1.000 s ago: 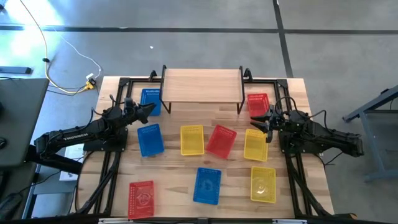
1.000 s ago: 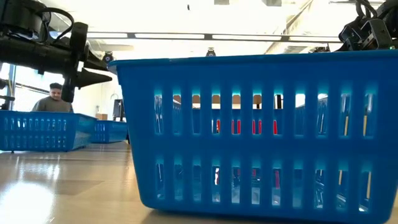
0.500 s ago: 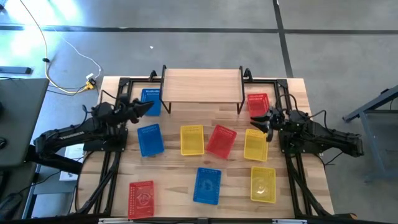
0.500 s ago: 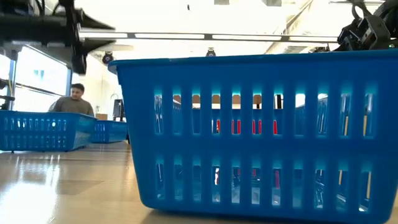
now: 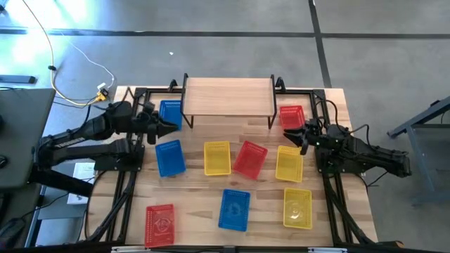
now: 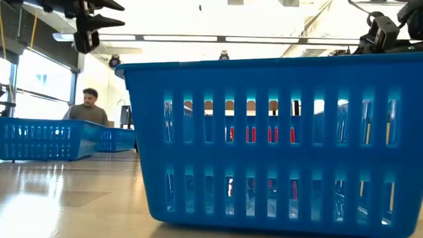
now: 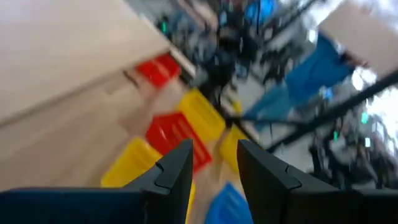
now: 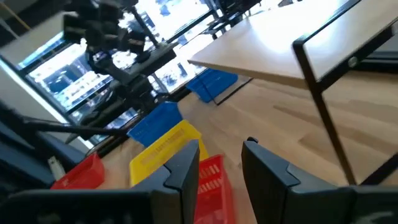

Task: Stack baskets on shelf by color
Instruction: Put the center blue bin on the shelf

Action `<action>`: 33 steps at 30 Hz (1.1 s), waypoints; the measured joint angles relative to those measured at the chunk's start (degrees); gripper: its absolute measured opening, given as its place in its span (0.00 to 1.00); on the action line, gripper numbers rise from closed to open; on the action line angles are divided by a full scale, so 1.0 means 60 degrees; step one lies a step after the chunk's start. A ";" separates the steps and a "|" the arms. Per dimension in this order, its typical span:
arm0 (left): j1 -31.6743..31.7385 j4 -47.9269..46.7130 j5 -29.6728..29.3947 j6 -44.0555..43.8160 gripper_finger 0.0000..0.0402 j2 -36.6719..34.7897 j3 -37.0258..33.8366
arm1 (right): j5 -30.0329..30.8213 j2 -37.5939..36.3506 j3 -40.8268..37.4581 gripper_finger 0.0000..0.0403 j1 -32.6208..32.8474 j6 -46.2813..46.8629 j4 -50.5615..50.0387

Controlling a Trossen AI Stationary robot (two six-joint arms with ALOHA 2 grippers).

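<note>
From above, all nine baskets are seen on the counter (image 5: 260, 140), none on the shelf (image 5: 228, 95), which stands bare at the far edge. A blue basket (image 5: 170, 114) lies at the shelf's left end and a red basket (image 5: 291, 117) at its right end. A row in front is formed by a blue one (image 5: 169, 157), a yellow one (image 5: 217, 158), a tilted red one (image 5: 249, 159) and a yellow one (image 5: 289, 163). Nearest the front lie a red one (image 5: 160, 223), a blue one (image 5: 235, 209) and a yellow one (image 5: 297, 208).

The left tool (image 5: 163, 128) is held between the two blue baskets on the left; the right tool (image 5: 301, 138) is held between the right-end red basket and the yellow one beside it.

In the wrist views is the fingers' gap shown: the left tool (image 7: 213, 163) and the right tool (image 8: 221, 160) both stand parted, with nothing between the fingers.

The low view is largely filled by the front blue basket (image 6: 271, 139); a person (image 6: 88, 109) is seen only there, beyond the counter.
</note>
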 joint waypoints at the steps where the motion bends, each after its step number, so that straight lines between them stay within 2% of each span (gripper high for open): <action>1: -0.0148 -0.0362 0.0067 0.0093 0.29 0.0184 0.0199 | 0.0103 -0.0002 0.0000 0.27 -0.0002 -0.0039 0.0007; 6: -0.1148 -0.1935 -0.0065 0.0511 0.29 0.1012 0.0875 | 0.0268 0.0000 0.0000 0.27 0.0000 0.0004 0.0018; 10: -0.2079 -0.2530 -0.0120 0.0477 0.29 0.1558 0.0946 | 0.0272 -0.0001 0.0000 0.27 0.0000 0.0510 0.0018; 15: -0.3210 -0.3274 -0.0995 0.0280 0.29 0.2148 0.0946 | 0.0272 0.0000 0.0000 0.27 0.0001 0.0569 0.0018; 20: -0.4224 -0.3471 -0.1975 0.0244 0.29 0.2689 0.0946 | 0.0275 0.0000 0.0000 0.27 0.0001 0.0568 0.0018; 33: -0.5898 -0.3739 -0.2259 -0.0099 0.29 0.4739 0.0946 | 0.0276 -0.0001 0.0000 0.27 -0.0001 0.0548 0.0018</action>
